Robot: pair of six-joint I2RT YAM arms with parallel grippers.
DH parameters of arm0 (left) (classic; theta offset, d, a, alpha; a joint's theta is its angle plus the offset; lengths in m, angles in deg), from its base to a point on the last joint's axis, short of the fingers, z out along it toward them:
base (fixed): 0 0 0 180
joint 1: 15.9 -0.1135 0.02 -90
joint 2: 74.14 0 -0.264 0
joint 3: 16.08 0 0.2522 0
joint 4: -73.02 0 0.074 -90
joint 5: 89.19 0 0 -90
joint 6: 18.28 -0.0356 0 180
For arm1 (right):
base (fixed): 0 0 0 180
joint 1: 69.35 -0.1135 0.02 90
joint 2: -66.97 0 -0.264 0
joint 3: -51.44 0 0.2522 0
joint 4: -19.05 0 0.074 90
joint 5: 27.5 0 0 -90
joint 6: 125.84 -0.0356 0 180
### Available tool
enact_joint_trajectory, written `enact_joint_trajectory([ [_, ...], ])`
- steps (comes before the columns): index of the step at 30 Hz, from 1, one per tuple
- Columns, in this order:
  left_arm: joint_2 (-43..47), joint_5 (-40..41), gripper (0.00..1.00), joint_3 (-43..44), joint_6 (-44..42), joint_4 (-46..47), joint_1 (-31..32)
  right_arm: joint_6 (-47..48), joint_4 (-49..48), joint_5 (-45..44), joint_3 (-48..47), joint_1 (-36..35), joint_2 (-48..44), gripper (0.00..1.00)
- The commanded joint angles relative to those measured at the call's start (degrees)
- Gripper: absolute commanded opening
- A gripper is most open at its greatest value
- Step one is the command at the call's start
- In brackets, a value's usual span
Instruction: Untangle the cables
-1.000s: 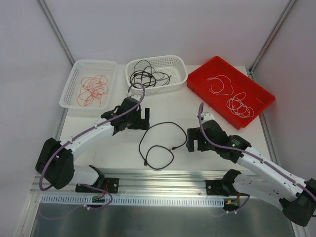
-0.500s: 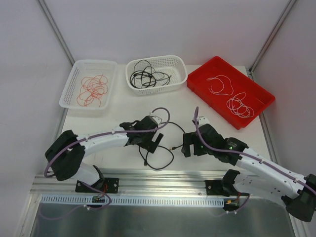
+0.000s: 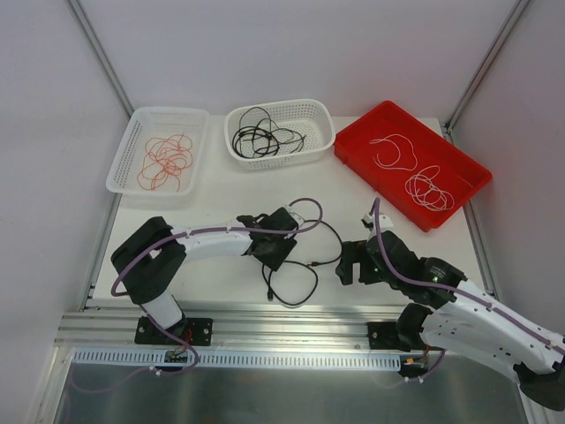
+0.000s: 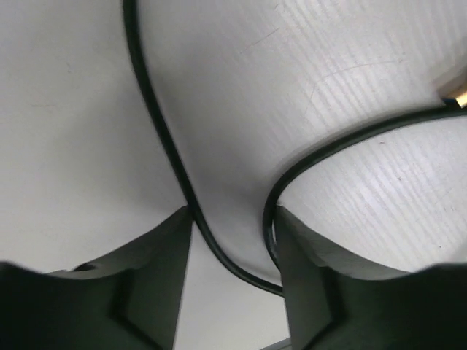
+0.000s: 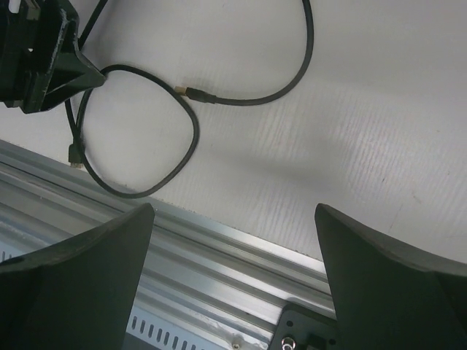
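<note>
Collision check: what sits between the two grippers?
Top and right wrist views: the black cable and one plug end on the table, between left gripper and right gripper; nothing else.

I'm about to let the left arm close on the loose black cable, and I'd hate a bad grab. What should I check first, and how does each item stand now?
1. Left gripper open: ok, jaws apart.
2. Black cable inside the gap: ok, it passes between the fingers.
3. Single strand in the gap: not ok, two runs of it lie there, one by each finger.
4. Right gripper free: ok, open and empty, off to the cable's side.
5. Cable clear of other cables: ok, it lies alone on the table.
6. Fingertips touching the table: cannot tell.
</note>
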Motion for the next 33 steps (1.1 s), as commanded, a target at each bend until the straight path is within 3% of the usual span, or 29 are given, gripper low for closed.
enact_joint_trajectory([
  [1, -2.91, 0.58, 0.45, -0.25, 0.82, -2.43, 0.2, -1.06, 2.35, -2.59, 0.14, -0.27, -1.82, 0.97],
  [2, -3.08, 0.4, 0.38, -0.17, 1.08, -2.52, 0.2, -1.15, 2.61, -3.11, 0.31, -0.27, -2.35, 0.97],
  [3, -3.17, 0.31, 0.22, -0.17, 1.69, -2.6, 0.11, -1.24, 2.62, -3.21, 0.49, -0.27, -2.61, 0.97],
  [6, -2.82, 1.36, 0.0, 0.18, 2.84, -3.04, 0.2, -1.15, 2.62, -3.65, 0.67, -0.27, -2.97, 0.97],
  [17, 8.94, 17.78, 0.0, 3.61, 5.57, -3.92, 0.11, -1.24, 4.28, -7.25, 0.23, -0.19, -5.6, 0.97],
  [24, 15.72, 27.01, 0.0, 8.88, 2.67, -3.83, -0.67, -1.06, 4.81, -9.27, 0.49, -0.27, -8.76, 0.97],
  [33, 17.31, 26.86, 0.0, 24.08, -5.59, -2.43, -8.05, -0.1, 5.25, -11.91, 0.75, -0.19, -11.84, 0.97],
])
